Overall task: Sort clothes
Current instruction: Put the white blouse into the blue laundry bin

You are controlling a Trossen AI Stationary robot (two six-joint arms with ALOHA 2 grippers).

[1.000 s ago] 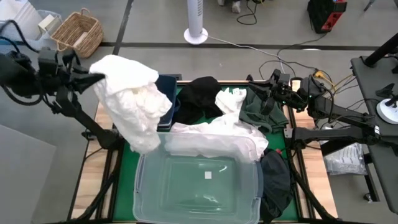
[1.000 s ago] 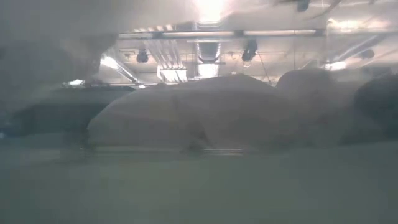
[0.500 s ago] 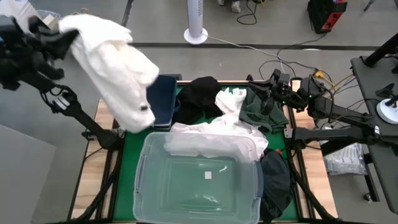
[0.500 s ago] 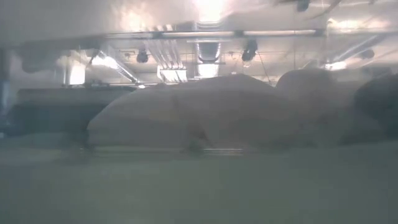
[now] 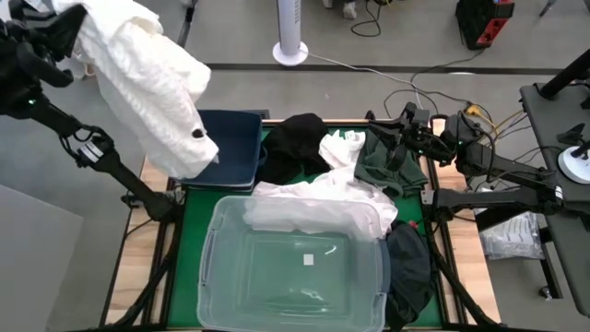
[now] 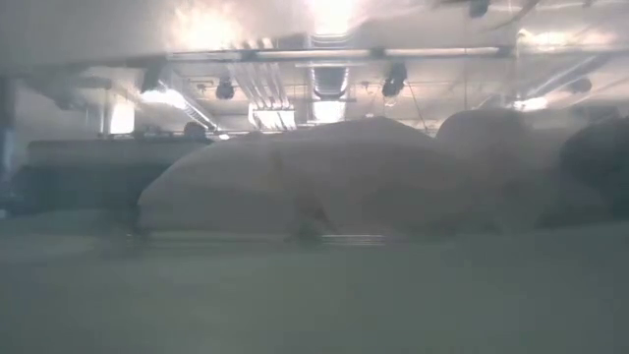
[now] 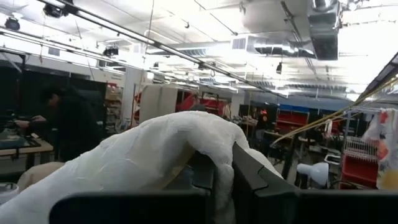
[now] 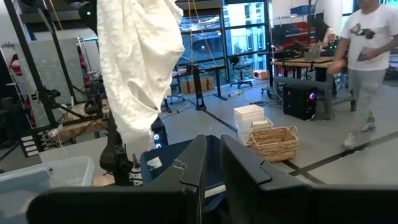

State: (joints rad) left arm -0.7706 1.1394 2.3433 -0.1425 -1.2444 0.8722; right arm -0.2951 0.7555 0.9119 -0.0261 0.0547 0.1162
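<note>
While the left end effector is raised high beyond the counter's far left corner, its fingers are clamped on a white garment that hangs down from it, the lower hem dangling over the navy blue bin. In the left wrist view the same white fabric bunches over the dark fingers. The right end effector rests at the far right of the green counter, fingers drawn together, over a dark green garment. A black garment lies beside the bin, more white clothes drape along the far rim of the clear plastic tub, and another dark garment lies to the tub's right.
</note>
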